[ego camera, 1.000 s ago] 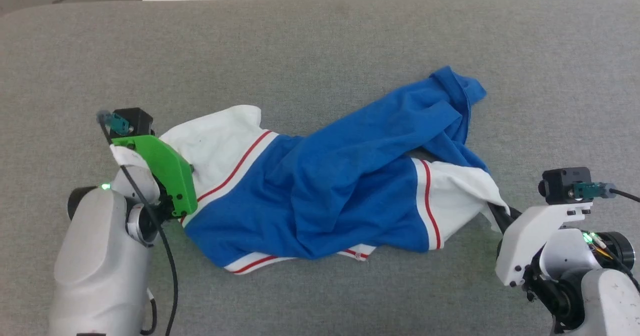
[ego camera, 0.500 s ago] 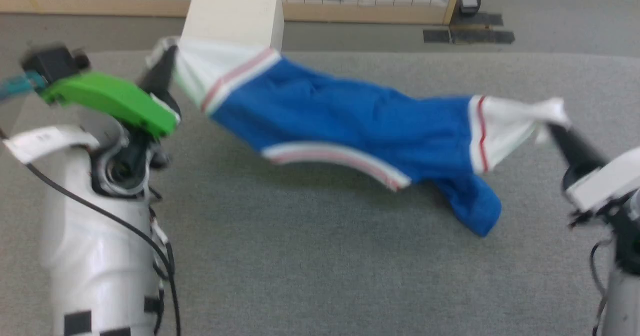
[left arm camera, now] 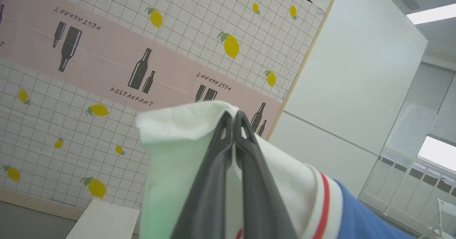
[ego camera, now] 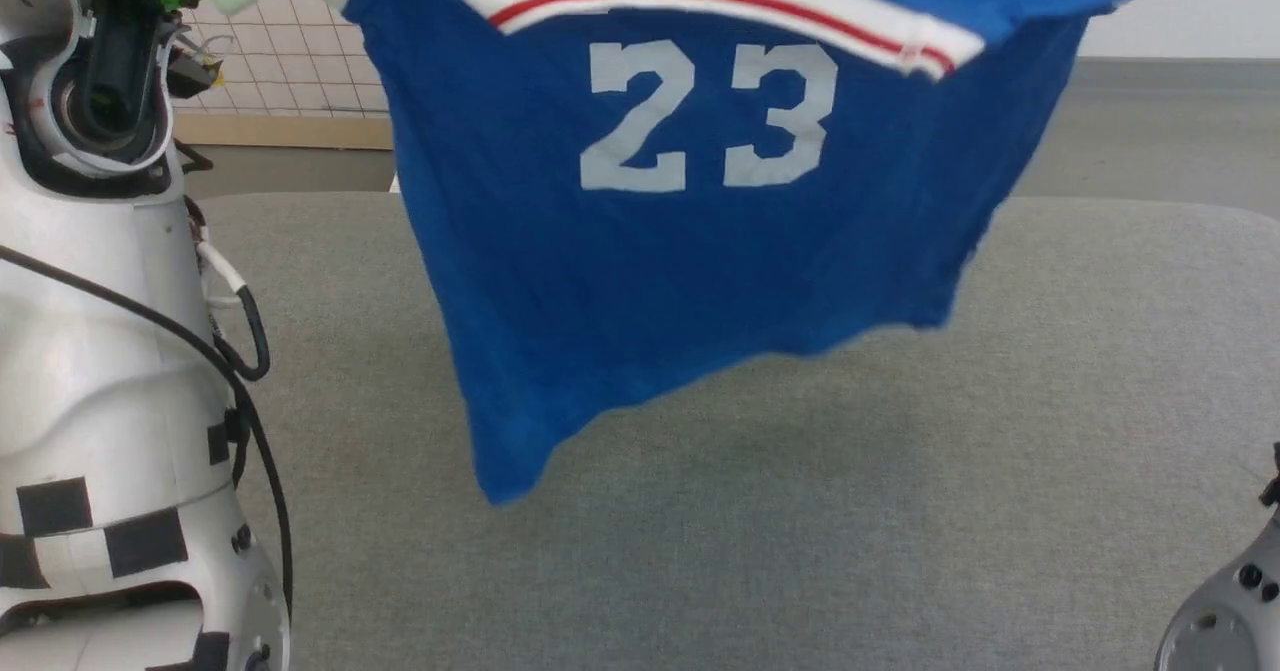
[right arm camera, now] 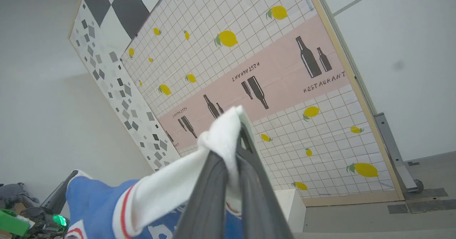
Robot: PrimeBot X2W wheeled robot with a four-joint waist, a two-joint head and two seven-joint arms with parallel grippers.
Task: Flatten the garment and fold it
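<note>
The left gripper (left arm camera: 233,116) has its two dark fingers pressed together on a fold of white sleeve and holds that end of the garment (ego camera: 650,281) up in the air. The single blue garment hangs spread between the two grippers, over the grey table (ego camera: 900,511). It shows the white number "23" under a white band with one red stripe. The right gripper (right arm camera: 240,134) is clamped on the other white sleeve. The wall panel (right arm camera: 285,71) behind reads "RESTAURANT".

Garment (right arm camera: 156,192) sleeve, seemingly in right pincer (right arm camera: 239,132)
</note>
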